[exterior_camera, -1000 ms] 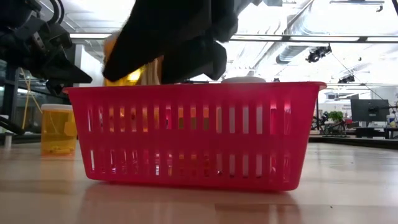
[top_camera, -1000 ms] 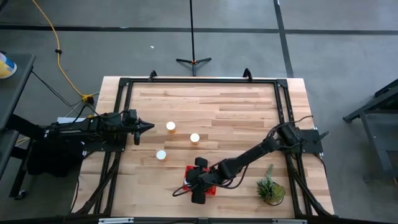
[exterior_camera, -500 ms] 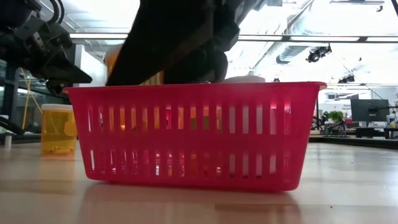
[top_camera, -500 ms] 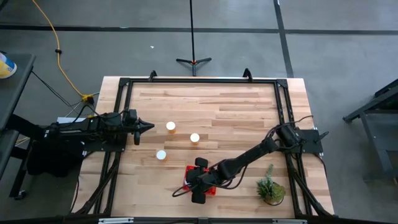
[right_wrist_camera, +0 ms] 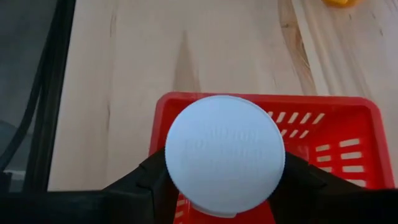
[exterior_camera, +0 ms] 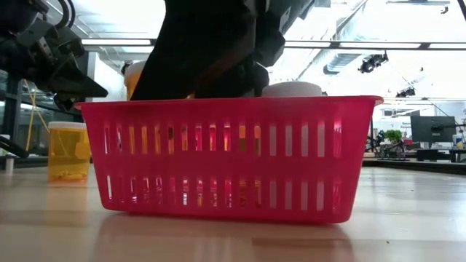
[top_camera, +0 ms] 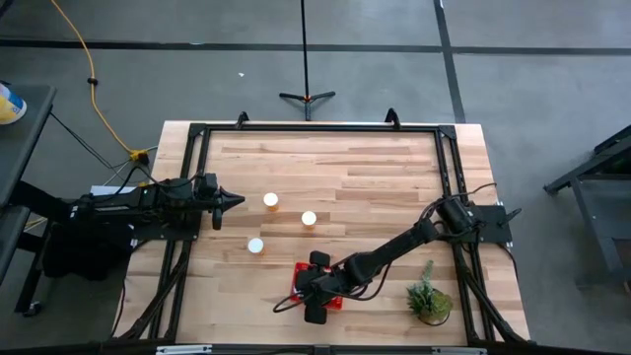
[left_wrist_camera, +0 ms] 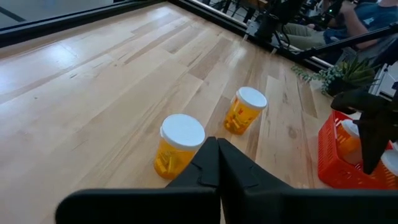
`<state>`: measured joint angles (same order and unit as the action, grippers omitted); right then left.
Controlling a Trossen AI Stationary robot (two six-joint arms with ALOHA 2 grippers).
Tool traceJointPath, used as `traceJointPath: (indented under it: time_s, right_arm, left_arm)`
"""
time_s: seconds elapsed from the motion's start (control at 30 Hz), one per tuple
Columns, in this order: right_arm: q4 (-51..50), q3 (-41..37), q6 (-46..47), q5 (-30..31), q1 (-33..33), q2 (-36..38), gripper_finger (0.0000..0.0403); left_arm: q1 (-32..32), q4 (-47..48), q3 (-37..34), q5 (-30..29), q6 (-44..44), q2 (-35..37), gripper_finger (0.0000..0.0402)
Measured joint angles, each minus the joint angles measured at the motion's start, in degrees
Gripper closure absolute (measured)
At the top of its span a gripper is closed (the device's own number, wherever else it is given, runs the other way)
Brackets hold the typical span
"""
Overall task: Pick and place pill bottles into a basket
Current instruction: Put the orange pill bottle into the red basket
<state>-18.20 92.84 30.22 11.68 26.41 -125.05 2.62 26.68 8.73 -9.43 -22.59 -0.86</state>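
My right pincer (right_wrist_camera: 224, 180) grips a white-capped pill bottle (right_wrist_camera: 225, 160) by its sides, directly over the red mesh basket (top_camera: 299, 287) at the table's six o'clock edge. My left pincer (top_camera: 237, 200) rests pinched shut at nine o'clock. Three bottles (top_camera: 270, 201) stand on the wood near centre, well apart from the basket.

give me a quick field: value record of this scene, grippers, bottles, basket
right gripper: over the basket, shut on a pill bottle, white cap showing between its fingers
left gripper: shut, waiting at the table's left side
bottles on table: three, upright
bottles in basket: at least two caps seen from the left wrist view
plant: right of the basket
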Motion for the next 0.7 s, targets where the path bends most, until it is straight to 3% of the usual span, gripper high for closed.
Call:
traceJointPath:
  time_s: [0.1, 0.43, 0.6, 0.7]
  right_arm:
    - [0.1, 0.0, 0.0, -1.0, 0.0, 0.0, 0.0216]
    - [-0.4, 0.0, -0.3, -1.1, 0.0, 0.0, 0.019]
    - [-0.9, 0.0, -0.4, -1.0, 0.0, 0.0, 0.0171]
    - [-0.9, 0.0, -0.6, -1.0, 0.0, 0.0, 0.0164]
  left_arm:
    - [0.0, 0.0, 0.0, 0.0, 0.0, 0.0, 0.0358]
    - [0.0, 0.0, 0.0, 0.0, 0.0, 0.0, 0.0379]
    - [0.0, 0.0, 0.0, 0.0, -0.1, 0.0, 0.0352]
    - [0.0, 0.0, 0.0, 0.0, -0.1, 0.0, 0.0364]
